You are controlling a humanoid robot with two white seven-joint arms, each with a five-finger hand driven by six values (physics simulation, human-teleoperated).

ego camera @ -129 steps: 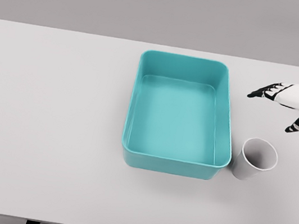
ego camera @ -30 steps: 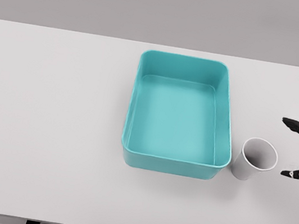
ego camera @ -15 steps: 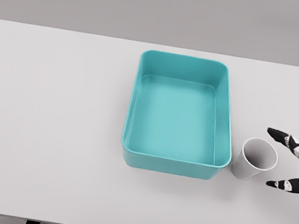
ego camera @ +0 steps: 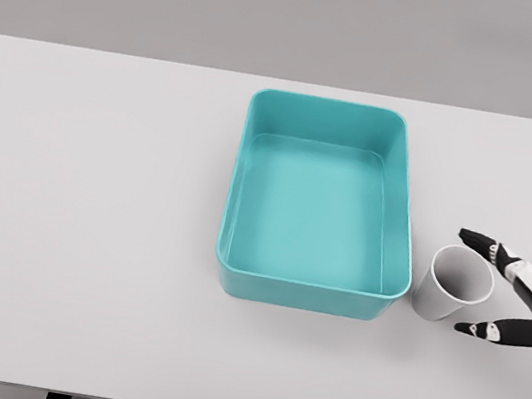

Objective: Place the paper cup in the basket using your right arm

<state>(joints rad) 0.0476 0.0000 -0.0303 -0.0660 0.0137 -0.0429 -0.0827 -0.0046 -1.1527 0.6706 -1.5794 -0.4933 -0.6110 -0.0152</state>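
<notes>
A white paper cup stands upright on the table just right of the teal basket's front right corner. My right hand comes in from the right edge at cup height. Its fingers reach past the cup's far side and the thumb lies at its near side, both spread. The black tips flank the cup's rim; I cannot tell if they touch it. The basket holds nothing. My left arm is out of view.
The basket sits in the middle of a wide white table, whose front edge runs along the bottom of the view.
My right hand has slid left along the table from the right edge, and its spread fingers and thumb now bracket the cup. The cup and basket have not moved.
</notes>
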